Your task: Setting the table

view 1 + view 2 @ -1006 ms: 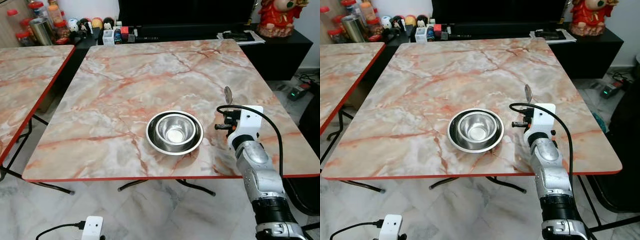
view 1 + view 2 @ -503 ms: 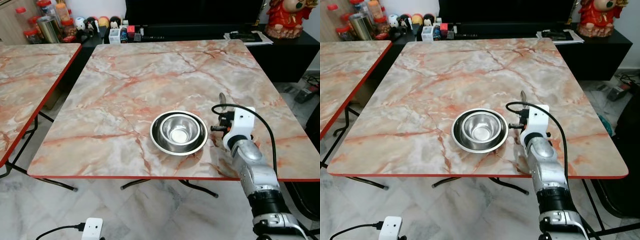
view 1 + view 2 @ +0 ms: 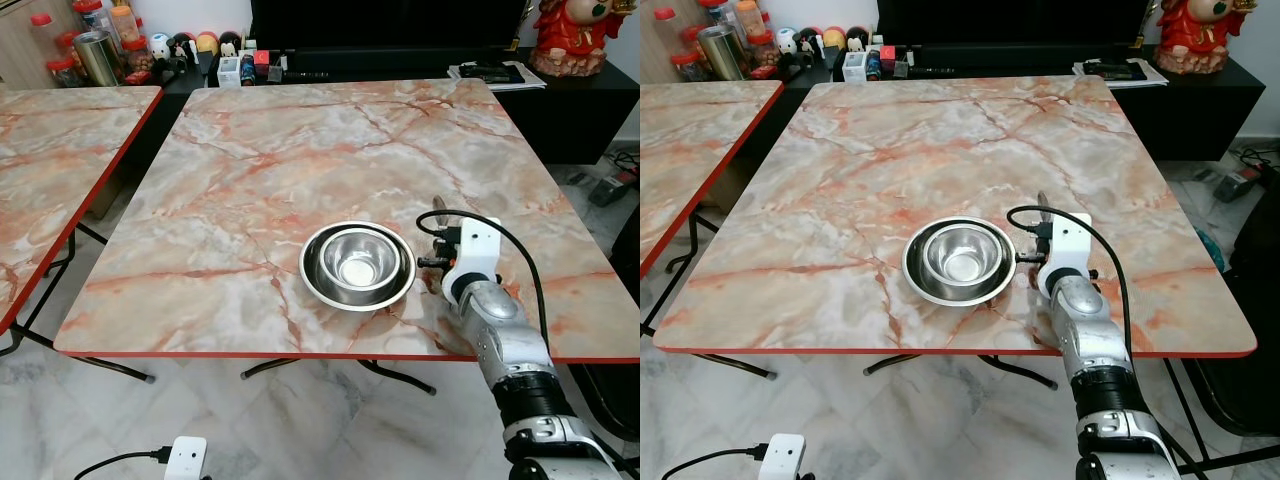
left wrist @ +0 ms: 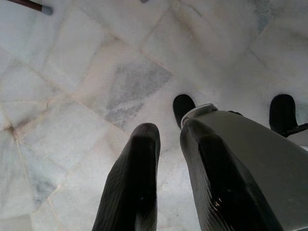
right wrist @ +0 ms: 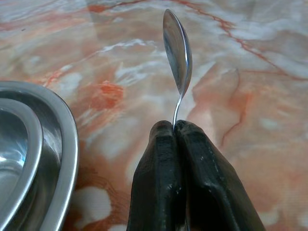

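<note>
Materials and finish, table scene

Table (image 3: pixel 250 190): smooth marble-pattern top, grey-pink with orange veins, slight sheen, red edge trim. Bowl (image 3: pixel 359 262) and plate (image 3: pixel 312 278) under it: polished metal, mirror-bright. Spoon (image 5: pixel 177 53): thin glossy metal, reflective. Right gripper (image 5: pixel 174 126): matt black fingers, fine-textured, rubbery look; white plastic wrist housing, brushed silver arm. Left gripper (image 4: pixel 168 139): same black, faintly ribbed. Floor (image 4: pixel 72 96): pale marble tiles, smooth.

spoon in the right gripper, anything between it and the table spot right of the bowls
Nothing visible. The right gripper holds the spoon above bare table, beside the stacked bowls.
</note>
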{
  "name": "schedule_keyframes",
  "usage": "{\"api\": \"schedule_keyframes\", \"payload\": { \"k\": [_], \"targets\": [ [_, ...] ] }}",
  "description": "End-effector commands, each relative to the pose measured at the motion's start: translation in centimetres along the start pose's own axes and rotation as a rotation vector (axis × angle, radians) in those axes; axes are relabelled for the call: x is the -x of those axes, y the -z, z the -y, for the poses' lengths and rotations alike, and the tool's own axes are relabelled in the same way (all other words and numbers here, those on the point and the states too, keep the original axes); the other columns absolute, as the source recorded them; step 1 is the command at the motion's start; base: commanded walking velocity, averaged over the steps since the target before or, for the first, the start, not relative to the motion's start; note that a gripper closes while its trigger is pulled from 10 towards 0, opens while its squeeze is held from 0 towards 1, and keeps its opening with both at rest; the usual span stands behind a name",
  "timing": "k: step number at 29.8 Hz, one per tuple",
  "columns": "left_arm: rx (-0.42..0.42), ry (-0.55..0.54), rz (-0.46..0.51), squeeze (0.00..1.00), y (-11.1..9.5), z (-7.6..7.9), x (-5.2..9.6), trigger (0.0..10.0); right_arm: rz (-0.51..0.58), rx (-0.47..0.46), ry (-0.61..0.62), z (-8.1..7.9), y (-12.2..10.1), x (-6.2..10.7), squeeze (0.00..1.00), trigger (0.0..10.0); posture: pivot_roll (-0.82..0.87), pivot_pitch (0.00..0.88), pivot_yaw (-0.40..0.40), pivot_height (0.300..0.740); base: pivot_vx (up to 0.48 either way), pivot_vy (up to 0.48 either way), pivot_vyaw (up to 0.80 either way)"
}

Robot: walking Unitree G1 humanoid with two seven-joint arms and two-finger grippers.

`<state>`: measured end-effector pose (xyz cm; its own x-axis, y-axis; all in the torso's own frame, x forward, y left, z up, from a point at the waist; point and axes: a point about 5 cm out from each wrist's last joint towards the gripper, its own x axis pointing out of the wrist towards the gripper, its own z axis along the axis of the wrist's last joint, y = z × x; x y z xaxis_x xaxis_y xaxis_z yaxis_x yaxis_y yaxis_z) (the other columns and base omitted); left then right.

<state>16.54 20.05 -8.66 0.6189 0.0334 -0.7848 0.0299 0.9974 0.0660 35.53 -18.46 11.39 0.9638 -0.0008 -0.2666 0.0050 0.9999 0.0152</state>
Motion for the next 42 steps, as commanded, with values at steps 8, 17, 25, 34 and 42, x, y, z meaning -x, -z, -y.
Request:
{"api": "schedule_keyframes", "payload": {
  "k": [8,17,25,34,42],
  "targets": [
    [0.001,0.002,-0.036,0.0,0.69,-0.11,0.14,10.0,-0.028,-0.007,-0.043,-0.87,0.43,-0.13,0.0,10.0,-0.07,0.097,0.053,0.728,0.0,0.0,0.0],
    [0.001,0.006,-0.04,0.0,0.73,-0.1,0.14,10.0,-0.033,-0.003,-0.04,-0.9,0.51,-0.14,0.0,10.0,-0.07,0.096,0.055,0.728,0.0,0.0,0.0],
    [0.0,0.015,-0.042,0.0,0.64,0.04,0.1,10.0,-0.042,0.0,-0.036,-0.8,0.68,-0.07,0.03,10.0,-0.07,0.097,0.055,0.728,0.0,0.0,0.0],
    [0.001,0.02,-0.043,0.0,0.57,0.12,0.05,10.0,-0.042,0.008,-0.035,-0.89,0.56,-0.15,0.0,10.0,-0.07,0.096,0.055,0.728,0.0,0.0,0.0],
    [-0.001,0.023,-0.044,0.0,0.51,0.18,0.03,10.0,-0.044,0.013,-0.032,-0.86,0.59,-0.12,0.0,10.0,-0.07,0.092,0.056,0.728,0.0,0.0,0.0]
  ]
}}
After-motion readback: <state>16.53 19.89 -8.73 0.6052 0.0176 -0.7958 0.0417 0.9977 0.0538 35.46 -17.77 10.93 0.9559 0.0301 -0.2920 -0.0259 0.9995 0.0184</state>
